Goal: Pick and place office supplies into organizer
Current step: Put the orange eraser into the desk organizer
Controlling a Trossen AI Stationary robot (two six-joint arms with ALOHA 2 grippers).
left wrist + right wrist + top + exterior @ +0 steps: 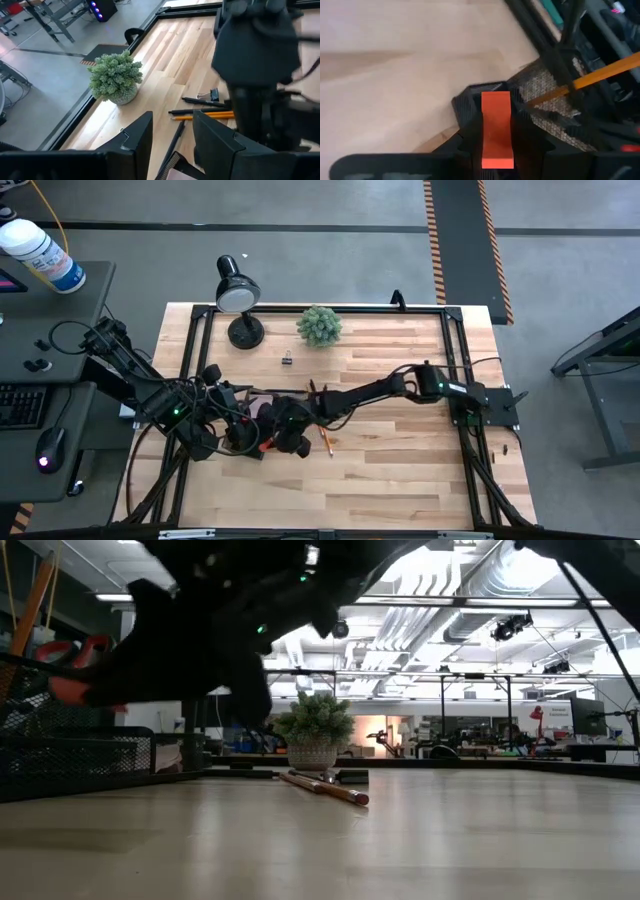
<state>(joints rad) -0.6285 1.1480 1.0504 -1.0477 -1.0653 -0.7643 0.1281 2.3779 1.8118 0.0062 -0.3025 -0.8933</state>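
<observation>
The black mesh organizer (pixel 70 755) (pixel 545 95) stands at the table's left, and a yellow-orange pencil (pixel 600 75) leans out of it. My right gripper (pixel 290 438) (pixel 495 102) reaches in from the right and is shut on the red-handled scissors (pixel 75 665), which are above the organizer's mesh wall. My left gripper (pixel 232 442) (pixel 172 145) hovers open over the organizer beside a pale pink pad (pixel 182 175). A pencil (pixel 325 438) (pixel 210 116), dark pens (pixel 200 101) and a binder clip (pixel 288 358) (pixel 214 94) lie flat on the wood. My right gripper pinches a red part of the scissors (pixel 496 127) between its two fingers. The red handle loops (pixel 90 648) stick out past the fingers, lifted clear above the organizer. The gripper's own bulk hides the blades.
A green spiky plant (pixel 319 325) (pixel 312 730) and a black desk lamp (pixel 238 295) stand near the table's far edge. The two arms are close together at the table's left-centre. Bare wood stretches over the right half and along the near edge (pixel 400 480).
</observation>
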